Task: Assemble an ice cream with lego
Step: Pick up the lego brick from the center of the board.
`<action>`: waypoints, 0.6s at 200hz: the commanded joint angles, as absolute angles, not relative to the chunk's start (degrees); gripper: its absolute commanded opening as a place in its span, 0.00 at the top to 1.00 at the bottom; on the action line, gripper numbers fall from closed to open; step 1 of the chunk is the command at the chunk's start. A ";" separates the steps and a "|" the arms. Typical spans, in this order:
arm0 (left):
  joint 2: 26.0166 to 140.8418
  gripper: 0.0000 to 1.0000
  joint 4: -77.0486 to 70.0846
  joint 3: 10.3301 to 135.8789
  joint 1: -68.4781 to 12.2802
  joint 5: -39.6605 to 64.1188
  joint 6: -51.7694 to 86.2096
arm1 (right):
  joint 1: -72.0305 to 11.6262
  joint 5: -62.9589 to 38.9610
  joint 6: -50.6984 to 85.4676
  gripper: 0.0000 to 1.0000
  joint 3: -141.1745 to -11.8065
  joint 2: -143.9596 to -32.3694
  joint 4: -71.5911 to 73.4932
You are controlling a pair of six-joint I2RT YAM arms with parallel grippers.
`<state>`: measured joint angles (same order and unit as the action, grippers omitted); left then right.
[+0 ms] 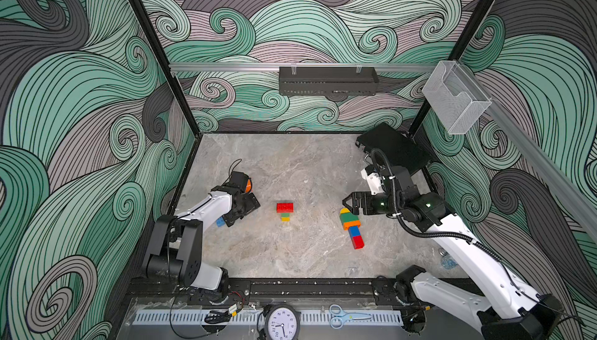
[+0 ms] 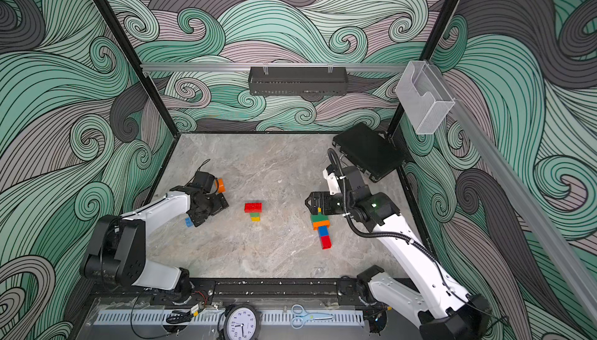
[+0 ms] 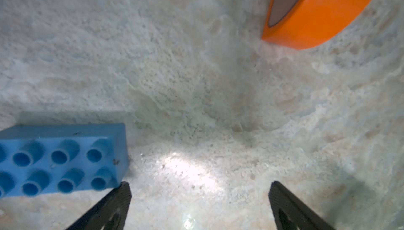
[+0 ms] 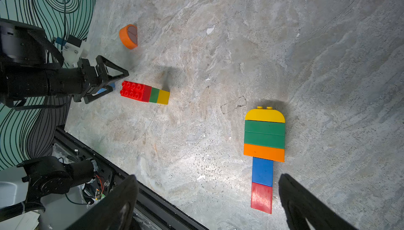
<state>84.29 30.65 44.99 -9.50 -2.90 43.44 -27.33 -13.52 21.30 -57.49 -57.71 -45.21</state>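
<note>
A flat lego stack (image 1: pixel 350 225) (image 2: pixel 321 228) (image 4: pixel 264 139) lies right of centre: round yellow top, two green bricks, orange, blue, red. At the centre lies a smaller stack (image 1: pixel 284 211) (image 2: pixel 253 211) (image 4: pixel 144 92) of red, green and yellow. My right gripper (image 1: pixel 350 205) (image 4: pixel 207 176) hangs open over the long stack's yellow end and holds nothing. My left gripper (image 1: pixel 244 214) (image 3: pixel 200 187) is open and low over bare table. A loose blue brick (image 1: pixel 220 221) (image 3: pixel 61 159) sits just outside one finger, and an orange round-topped brick (image 1: pixel 247 185) (image 3: pixel 317 12) stands on edge beyond it.
A black case (image 1: pixel 394 151) leans in the back right corner behind the right arm. A black rail (image 1: pixel 307 290) runs along the table's front edge, with a clock (image 1: pixel 281 324) and scissors (image 1: pixel 342 317) below it. A wire basket (image 1: pixel 328 80) hangs on the right wall.
</note>
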 commanded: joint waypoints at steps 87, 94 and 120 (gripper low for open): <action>81.96 0.01 56.46 53.35 -6.75 -16.06 40.94 | -27.07 -13.70 21.47 0.01 -57.26 -56.78 -45.42; 81.92 0.01 56.69 53.25 -5.72 -15.84 40.51 | -27.06 -13.76 21.25 0.01 -57.40 -56.83 -45.44; 79.34 0.02 52.64 50.03 1.11 -9.93 38.03 | -26.98 -13.87 20.49 0.01 -57.85 -56.71 -45.43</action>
